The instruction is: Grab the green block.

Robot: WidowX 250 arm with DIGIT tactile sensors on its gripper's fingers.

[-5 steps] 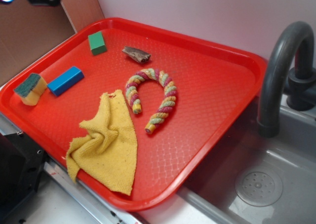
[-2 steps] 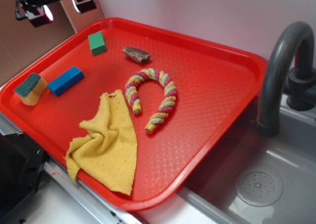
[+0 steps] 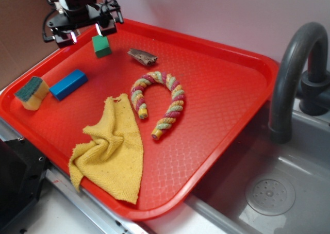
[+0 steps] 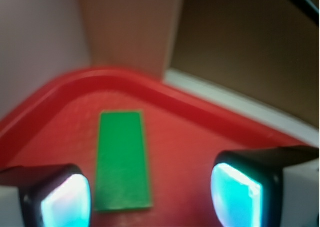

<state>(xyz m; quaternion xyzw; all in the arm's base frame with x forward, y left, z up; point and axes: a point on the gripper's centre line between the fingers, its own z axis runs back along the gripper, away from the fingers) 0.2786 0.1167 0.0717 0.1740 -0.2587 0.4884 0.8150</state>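
The green block (image 3: 102, 46) lies near the far left corner of the red tray (image 3: 227, 95). My gripper (image 3: 85, 31) hangs open above the tray just left of the block, one fingertip close over the block's top. In the wrist view the green block (image 4: 122, 159) lies lengthwise on the tray, close to the left fingertip (image 4: 65, 199); the gripper (image 4: 150, 197) holds nothing, and the right fingertip (image 4: 237, 194) stands well away from the block.
On the tray also lie a blue block (image 3: 68, 84), a yellow sponge with a dark green top (image 3: 31, 93), a yellow cloth (image 3: 111, 149), a striped rope toy (image 3: 157, 100) and a brown scrap (image 3: 143, 56). A grey tap (image 3: 291, 74) and sink (image 3: 268, 193) stand at the right.
The gripper has come down and to the right from the top left corner, from beside the tray to just over the green block. Nothing on the tray has moved.
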